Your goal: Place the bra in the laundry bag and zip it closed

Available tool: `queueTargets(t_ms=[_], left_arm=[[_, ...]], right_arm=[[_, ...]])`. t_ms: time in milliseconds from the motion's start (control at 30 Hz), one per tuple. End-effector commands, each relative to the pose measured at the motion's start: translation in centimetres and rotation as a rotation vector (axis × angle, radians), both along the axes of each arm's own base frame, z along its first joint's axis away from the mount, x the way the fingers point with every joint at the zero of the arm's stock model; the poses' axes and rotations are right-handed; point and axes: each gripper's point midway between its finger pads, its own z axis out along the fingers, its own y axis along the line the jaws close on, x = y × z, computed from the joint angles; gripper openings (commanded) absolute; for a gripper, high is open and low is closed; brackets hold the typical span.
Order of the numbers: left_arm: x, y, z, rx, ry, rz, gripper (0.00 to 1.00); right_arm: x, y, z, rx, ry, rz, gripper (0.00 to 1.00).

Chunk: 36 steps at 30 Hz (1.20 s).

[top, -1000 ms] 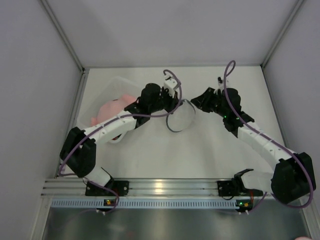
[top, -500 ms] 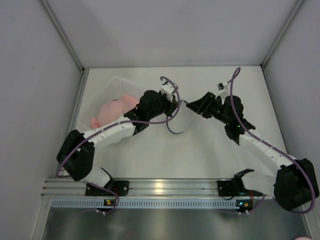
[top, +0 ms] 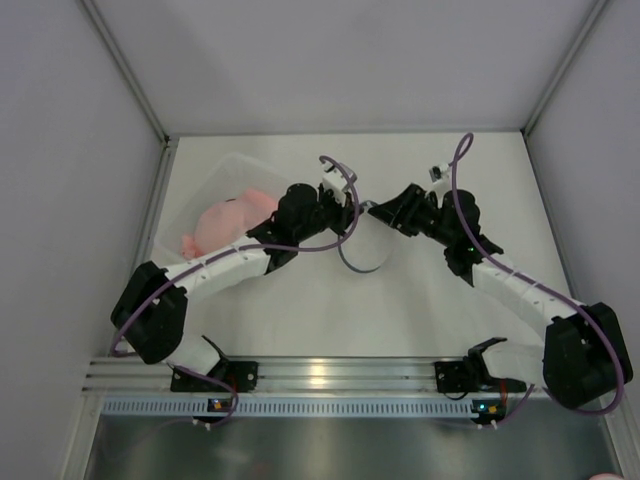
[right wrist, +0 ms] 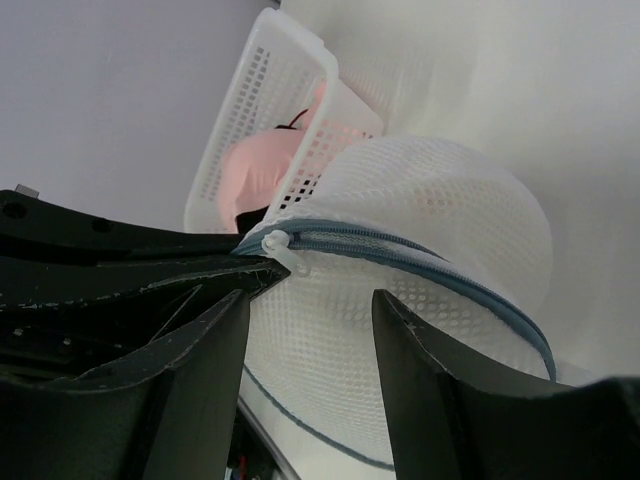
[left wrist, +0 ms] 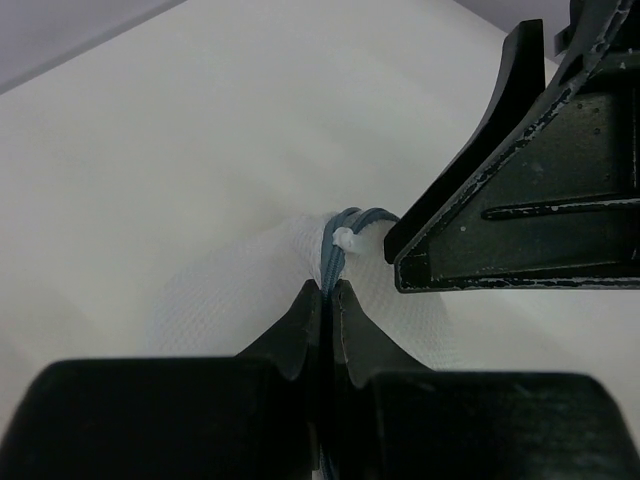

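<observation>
Clamping laundry bag [right wrist: 420, 220] rim in pressed-together left gripper [left wrist: 323, 292]; right gripper [right wrist: 310, 305] spread, zip pull [right wrist: 280, 248] just beyond its tips; seemingly zipped shut; bra still in the basket; unzipping, filling and zipping closed remaining.

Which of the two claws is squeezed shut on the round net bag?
The left claw: its fingers are pressed together on the blue zipper edge of the laundry bag. The right claw has its fingers spread apart, holding nothing.

A lab test cell: bare grey walls [top: 330, 60], white table [top: 420, 320], aluminium mounting rail [top: 330, 375].
</observation>
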Motion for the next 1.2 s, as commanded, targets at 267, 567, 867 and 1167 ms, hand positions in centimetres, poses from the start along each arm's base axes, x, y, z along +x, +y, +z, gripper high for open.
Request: queueTargets(t_ms=[267, 567, 867, 1167], left_arm=[[-1.3, -0.7, 4.7, -0.118, -0.099, -0.064, 0.0], [-1.7, -1.5, 4.6, -0.127, -0.09, -0.085, 0.0], [-2.2, -1.7, 4.1, -0.115, -0.088, -0.106, 0.0], [-1.8, -0.6, 4.7, -0.128, -0.108, -0.038, 0.0]], right_arm=[[0.8, 0.9, 4.9, 0.049, -0.134, 0.012, 0.5], [0.5, 2.0, 4.8, 0.054, -0.126, 0.041, 0.4], [0.4, 2.2, 5.2, 0.042, -0.137, 0.036, 0.19], [0.8, 0.7, 3.3, -0.054, -0.098, -0.035, 0.0]])
